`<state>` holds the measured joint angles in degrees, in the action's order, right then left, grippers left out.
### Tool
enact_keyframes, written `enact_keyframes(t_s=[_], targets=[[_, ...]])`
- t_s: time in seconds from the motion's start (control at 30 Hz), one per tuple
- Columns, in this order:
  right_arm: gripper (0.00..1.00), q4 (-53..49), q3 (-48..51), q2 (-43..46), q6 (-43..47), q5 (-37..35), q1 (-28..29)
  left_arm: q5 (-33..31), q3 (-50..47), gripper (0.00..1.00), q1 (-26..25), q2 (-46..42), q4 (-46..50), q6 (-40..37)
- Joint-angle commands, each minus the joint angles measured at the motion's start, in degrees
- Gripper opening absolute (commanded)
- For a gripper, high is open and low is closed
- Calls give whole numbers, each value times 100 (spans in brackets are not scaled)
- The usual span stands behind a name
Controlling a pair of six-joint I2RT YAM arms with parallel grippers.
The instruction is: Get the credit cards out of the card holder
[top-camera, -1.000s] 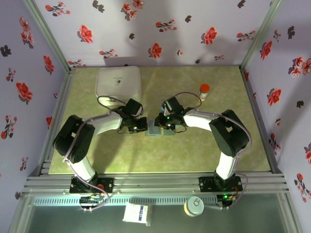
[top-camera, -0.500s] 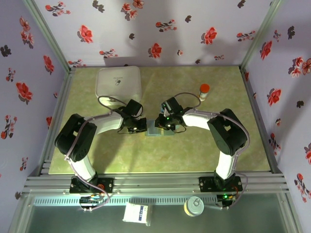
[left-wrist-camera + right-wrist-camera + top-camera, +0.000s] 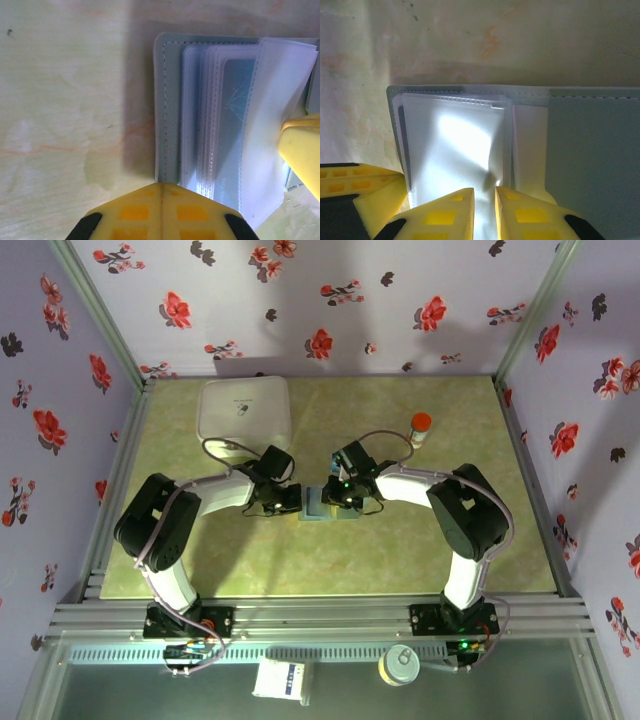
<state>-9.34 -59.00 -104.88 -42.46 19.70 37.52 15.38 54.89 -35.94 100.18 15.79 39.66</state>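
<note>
My right pincer nips one floppy, slippery sleeve of the light card holder; my left pincer, closed, seems to pin its edge.

Swinging the left arm slightly inward at the elbow, toward the middle of the table. Leaning the right arm a touch to the left at its elbow. Pressing the left gripper, jaws together, a little closer against the left edge of the card holder. Narrowing the right gripper by a shade around a clear sleeve of the holder. Showing more dark teal on the holder's left half, seen from above.
</note>
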Motion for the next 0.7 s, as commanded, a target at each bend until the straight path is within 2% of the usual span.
enact_keyframes(t_s=[0.0, 0.37, 0.47, 0.67], targets=[[18, -118, 49, 161, 53, -156, 28, -84, 80, 0, 52, -37, 298, -171], [16, -74, 62, 82, 62, -83, 20, 97, 363, 0, 57, -620, 329, 100], [16, -70, 74, 90, 62, -78, 19, 330, 393, 5, 52, -632, 115, 286], [16, -59, 99, 90, 71, -63, 10, 664, 356, 23, 44, -405, -358, 595]])
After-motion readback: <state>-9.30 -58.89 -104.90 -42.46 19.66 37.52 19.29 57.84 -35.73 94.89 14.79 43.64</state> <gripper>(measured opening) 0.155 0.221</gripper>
